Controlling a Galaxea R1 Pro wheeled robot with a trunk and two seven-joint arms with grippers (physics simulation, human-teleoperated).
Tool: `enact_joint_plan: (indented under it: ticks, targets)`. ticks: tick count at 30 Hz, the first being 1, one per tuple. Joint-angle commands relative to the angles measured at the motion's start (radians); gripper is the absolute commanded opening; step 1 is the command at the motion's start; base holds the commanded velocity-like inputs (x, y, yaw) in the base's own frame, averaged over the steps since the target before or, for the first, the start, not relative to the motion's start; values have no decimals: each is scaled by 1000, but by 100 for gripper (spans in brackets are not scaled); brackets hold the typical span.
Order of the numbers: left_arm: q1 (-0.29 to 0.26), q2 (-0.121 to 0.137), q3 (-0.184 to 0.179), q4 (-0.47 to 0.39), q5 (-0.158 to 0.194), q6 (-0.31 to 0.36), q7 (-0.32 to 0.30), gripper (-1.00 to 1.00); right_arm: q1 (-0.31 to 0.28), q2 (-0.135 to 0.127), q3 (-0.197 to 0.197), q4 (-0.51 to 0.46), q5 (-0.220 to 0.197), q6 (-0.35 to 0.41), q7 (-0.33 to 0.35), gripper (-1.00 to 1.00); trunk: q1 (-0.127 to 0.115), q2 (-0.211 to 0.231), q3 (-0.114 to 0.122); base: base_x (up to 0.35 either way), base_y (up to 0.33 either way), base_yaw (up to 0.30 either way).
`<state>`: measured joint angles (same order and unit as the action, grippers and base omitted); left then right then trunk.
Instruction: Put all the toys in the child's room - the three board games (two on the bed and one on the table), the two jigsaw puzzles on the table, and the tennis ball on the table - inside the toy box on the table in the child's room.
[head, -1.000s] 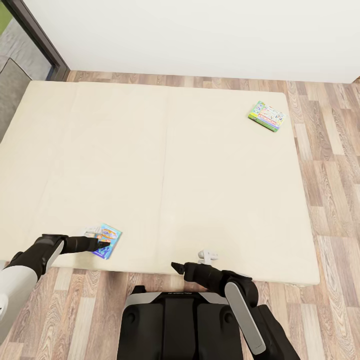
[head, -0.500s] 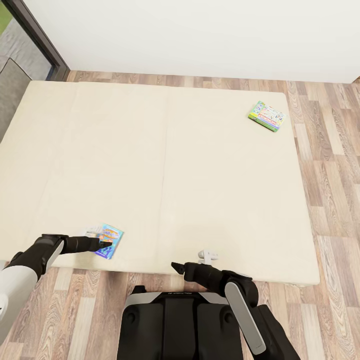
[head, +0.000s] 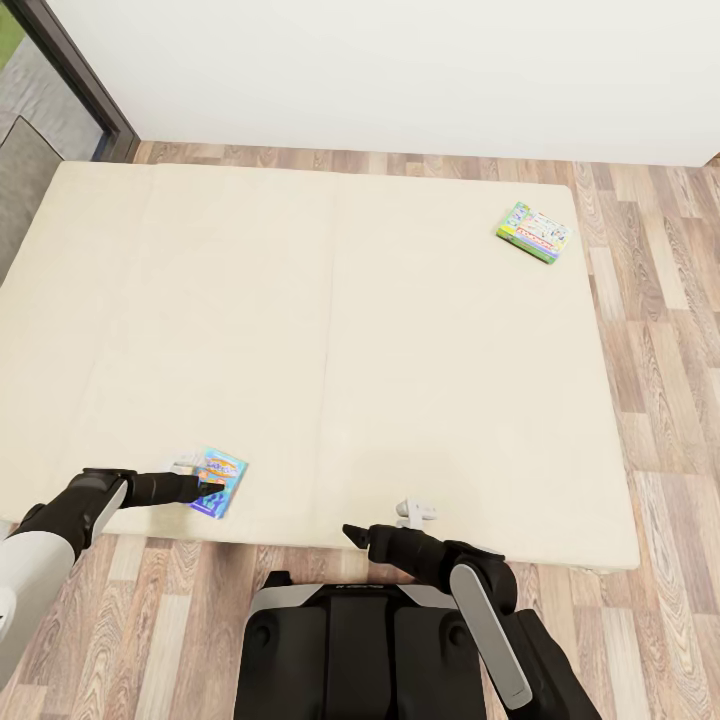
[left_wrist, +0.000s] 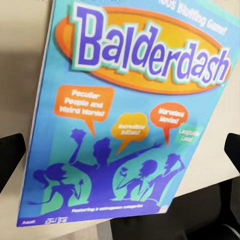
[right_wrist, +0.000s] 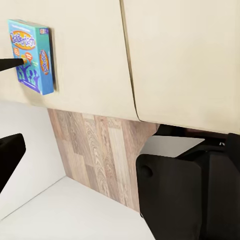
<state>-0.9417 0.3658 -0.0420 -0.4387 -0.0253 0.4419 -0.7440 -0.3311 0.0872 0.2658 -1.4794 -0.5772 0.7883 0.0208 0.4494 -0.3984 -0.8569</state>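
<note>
Now reaching for the blue board game (head: 217, 481) near the bed's (head: 330, 330) front edge, left pincer (head: 207, 487) spread wide astride it. Next: closing, lifting. Right pincer (head: 352, 533) idle, open. Second game (head: 535, 232) lying far corner.

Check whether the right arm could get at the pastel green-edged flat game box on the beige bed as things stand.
Probably not: the pastel green-edged game box lies near the bed's far corner, while the right gripper hangs at the near edge.
</note>
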Motion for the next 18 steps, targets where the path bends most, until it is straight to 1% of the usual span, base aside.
enact_joint_plan:
  ticks: [1,4,7,9,18]
  targets:
    - [0,1,-2,-2,-2,5,-4,100,0,0,-1,-1,2,5,2,100,1,-2,-1,0,0,0]
    - [0,1,0,-2,-2,9,-18,100,0,0,-1,-1,2,5,3,100,1,-2,-1,0,0,0]
    - [0,-1,0,-2,-2,24,-61,100,0,-1,-2,-1,2,5,4,100,1,-2,-1,0,0,0]
    - [0,-3,-1,-2,-3,36,-79,100,0,-1,-2,-1,2,5,4,100,1,-2,-1,0,0,0]
    - [0,-8,0,-2,-2,53,-100,100,0,-1,-2,-2,2,5,4,100,1,-2,-1,0,0,0]
